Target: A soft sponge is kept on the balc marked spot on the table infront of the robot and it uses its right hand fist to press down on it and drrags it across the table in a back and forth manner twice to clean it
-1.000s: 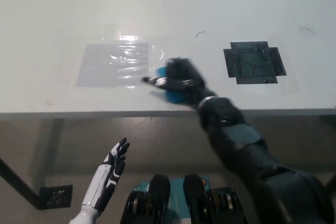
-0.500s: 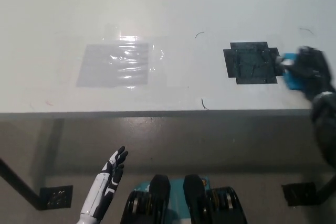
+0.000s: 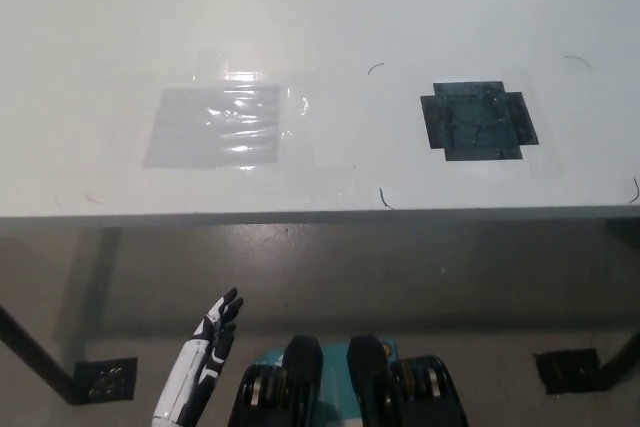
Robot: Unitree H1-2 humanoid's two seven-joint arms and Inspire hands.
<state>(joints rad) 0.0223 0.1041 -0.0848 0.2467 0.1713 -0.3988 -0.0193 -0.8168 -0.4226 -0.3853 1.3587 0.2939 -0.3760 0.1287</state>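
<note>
The white surface (image 3: 320, 7) carries a black marked patch (image 3: 478, 121) at the right and a shiny clear sheet (image 3: 222, 125) at the left; the left hand (image 3: 200, 362) hangs below the near edge, fingers (image 3: 226, 309) spread, grasping nothing; right hand and sponge are out of view.

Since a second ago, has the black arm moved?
Yes. It swept rightward past the black marked spot and left the picture; the white left hand hangs below the table edge.
</note>
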